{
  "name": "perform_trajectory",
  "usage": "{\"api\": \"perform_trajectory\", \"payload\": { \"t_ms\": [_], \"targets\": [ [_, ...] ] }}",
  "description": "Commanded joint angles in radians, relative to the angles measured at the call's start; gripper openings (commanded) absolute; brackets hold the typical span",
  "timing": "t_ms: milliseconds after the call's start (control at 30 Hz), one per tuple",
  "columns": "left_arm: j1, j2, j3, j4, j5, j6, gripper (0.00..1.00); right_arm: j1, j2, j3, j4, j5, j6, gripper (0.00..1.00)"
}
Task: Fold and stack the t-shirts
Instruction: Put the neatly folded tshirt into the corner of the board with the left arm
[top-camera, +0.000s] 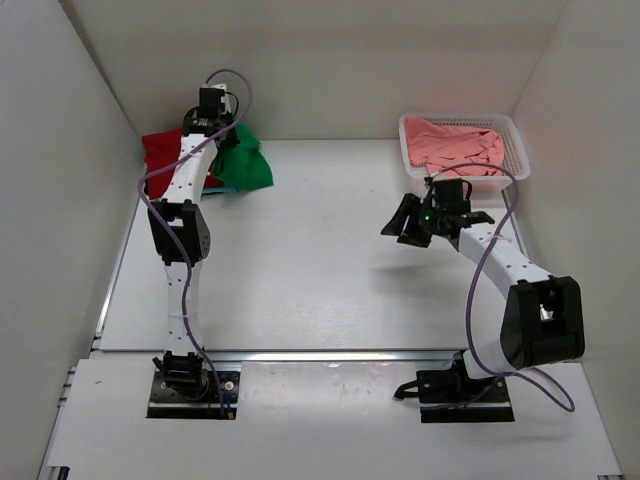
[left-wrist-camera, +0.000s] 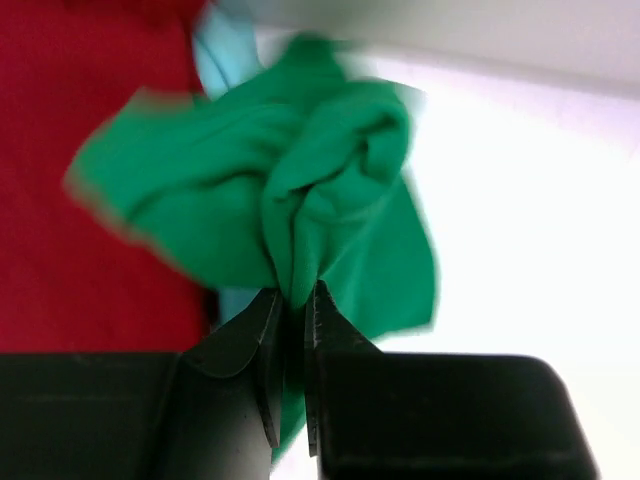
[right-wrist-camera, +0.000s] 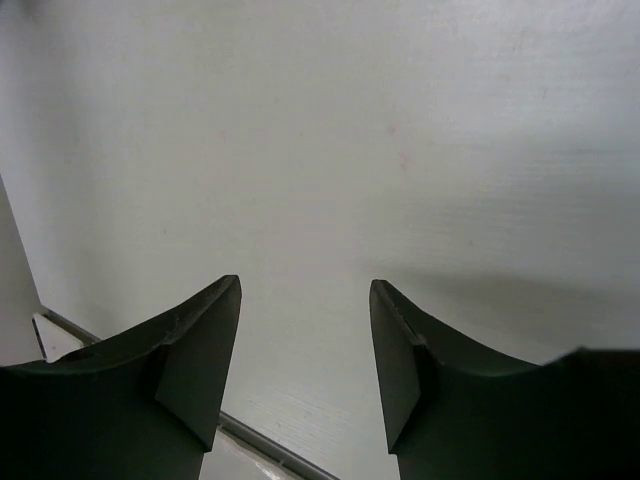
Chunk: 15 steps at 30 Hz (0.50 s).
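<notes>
Nearest the bases, we are seeing the right gripper (right-wrist-camera: 305, 290) hovering over the bare white table (top-camera: 300, 270), its jaws spread wide and gripping nothing.

Farther back, in the far left corner, the left gripper (left-wrist-camera: 297, 297) is pinching a bunched fold of the bright green cloth t-shirt (left-wrist-camera: 340, 180), with its jaws pressed together on the fabric. The green shirt is hanging crumpled from that pinch, partly over the dark red cloth t-shirt (left-wrist-camera: 60, 270) lying in the corner. A strip of the pale turquoise cloth t-shirt (left-wrist-camera: 222, 55) is showing between them.

We are judging that the step in hand is the handling of the green shirt at this pile. We cannot tell whether it is being lifted off or set down, but its compact size is suggesting that its folding is already done. The next move is calling for the left arm to lay the green shirt back down on the pile. The right gripper is not needing to come across for this.

Farthest right, the white plastic mesh basket (top-camera: 516, 140) is standing against the back wall. It is holding the salmon pink cloth t-shirt (top-camera: 455, 145), heaped loosely, unfolded and filling most of it. We are seeing nothing else inside.
</notes>
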Motion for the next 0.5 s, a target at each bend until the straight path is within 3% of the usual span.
{"api": "perform_trajectory", "payload": {
  "t_ms": [0,167,467],
  "targets": [
    [-0.013,-0.048,0.0,0.197,-0.026,0.057,0.0,0.03,-0.037,-0.099,0.157,-0.025,0.056,0.51],
    [0.081,-0.05,0.032,0.266,-0.011,0.048,0.0,0.061,-0.016,-0.131,0.263,-0.026,0.064,0.51],
    [0.23,-0.095,0.023,0.315,0.04,0.047,0.0,0.083,0.042,-0.076,0.23,-0.028,0.058,0.51]
  ]
}}
